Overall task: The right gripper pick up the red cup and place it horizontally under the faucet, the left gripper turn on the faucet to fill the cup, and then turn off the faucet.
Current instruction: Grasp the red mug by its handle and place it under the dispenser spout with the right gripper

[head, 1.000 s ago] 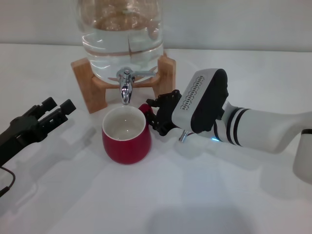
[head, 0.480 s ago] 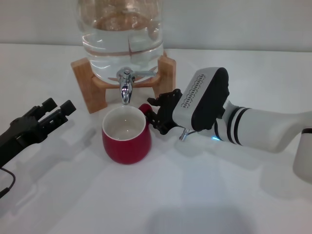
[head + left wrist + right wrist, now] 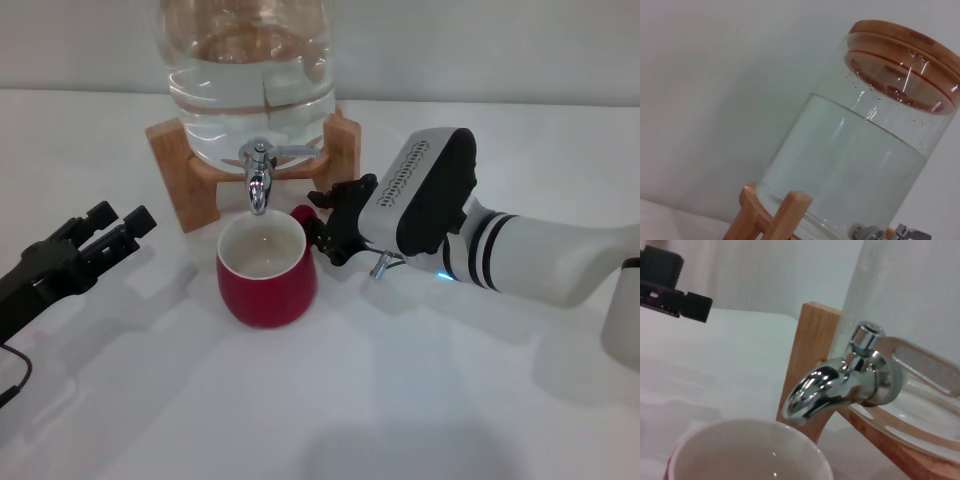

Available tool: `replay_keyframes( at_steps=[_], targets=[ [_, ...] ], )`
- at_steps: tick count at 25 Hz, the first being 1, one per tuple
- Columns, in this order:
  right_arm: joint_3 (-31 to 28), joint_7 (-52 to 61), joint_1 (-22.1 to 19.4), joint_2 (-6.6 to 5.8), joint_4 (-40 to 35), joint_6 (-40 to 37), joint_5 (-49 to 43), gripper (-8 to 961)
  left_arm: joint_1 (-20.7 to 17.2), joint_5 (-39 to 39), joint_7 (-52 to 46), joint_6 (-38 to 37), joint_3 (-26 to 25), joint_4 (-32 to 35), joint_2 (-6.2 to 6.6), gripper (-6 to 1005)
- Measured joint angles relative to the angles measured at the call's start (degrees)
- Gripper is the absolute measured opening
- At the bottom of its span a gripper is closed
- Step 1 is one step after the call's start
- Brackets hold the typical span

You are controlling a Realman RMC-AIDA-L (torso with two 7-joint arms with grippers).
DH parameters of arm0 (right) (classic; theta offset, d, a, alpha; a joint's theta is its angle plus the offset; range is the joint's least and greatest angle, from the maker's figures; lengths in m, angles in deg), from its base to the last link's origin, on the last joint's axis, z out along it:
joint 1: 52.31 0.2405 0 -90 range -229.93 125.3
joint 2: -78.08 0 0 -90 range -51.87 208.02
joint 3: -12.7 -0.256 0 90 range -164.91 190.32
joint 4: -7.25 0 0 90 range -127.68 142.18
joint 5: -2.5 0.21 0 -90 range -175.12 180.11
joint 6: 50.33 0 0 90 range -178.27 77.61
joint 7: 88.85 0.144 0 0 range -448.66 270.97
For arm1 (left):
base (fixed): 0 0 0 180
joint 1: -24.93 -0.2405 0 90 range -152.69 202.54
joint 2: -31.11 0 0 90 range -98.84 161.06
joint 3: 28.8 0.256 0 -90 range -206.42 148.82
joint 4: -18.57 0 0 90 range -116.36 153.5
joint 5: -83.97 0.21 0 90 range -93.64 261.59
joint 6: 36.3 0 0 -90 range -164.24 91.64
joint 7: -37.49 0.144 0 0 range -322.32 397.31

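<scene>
The red cup (image 3: 268, 282) stands upright on the white table, its cream inside showing no water. Its rim sits just below the faucet (image 3: 258, 185), whose spout hangs over the back of the opening. My right gripper (image 3: 322, 222) reaches in from the right and is shut on the cup's small red handle (image 3: 301, 213). In the right wrist view the chrome faucet (image 3: 840, 385) is close above the cup rim (image 3: 750, 450), and no water runs from it. My left gripper (image 3: 120, 217) rests open at the left, apart from the cup and faucet.
The large clear water jar (image 3: 245, 70) sits on a wooden stand (image 3: 175, 185) at the back centre. The left wrist view shows the jar (image 3: 855, 165) with its wooden lid (image 3: 905, 45). A black cable lies at the table's left edge.
My right gripper has shifted the red cup slightly to the right and nearer the jar stand. The left arm has not moved.
</scene>
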Motion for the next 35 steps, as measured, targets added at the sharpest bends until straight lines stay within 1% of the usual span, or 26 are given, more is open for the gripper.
replay_keyframes(
  at_steps=[35],
  targets=[
    [0.8, -0.4, -0.1, 0.0, 0.0, 0.6, -0.6, 260, 0.3, 0.0, 0.0, -0.2, 0.0, 0.0, 0.0, 891]
  ],
)
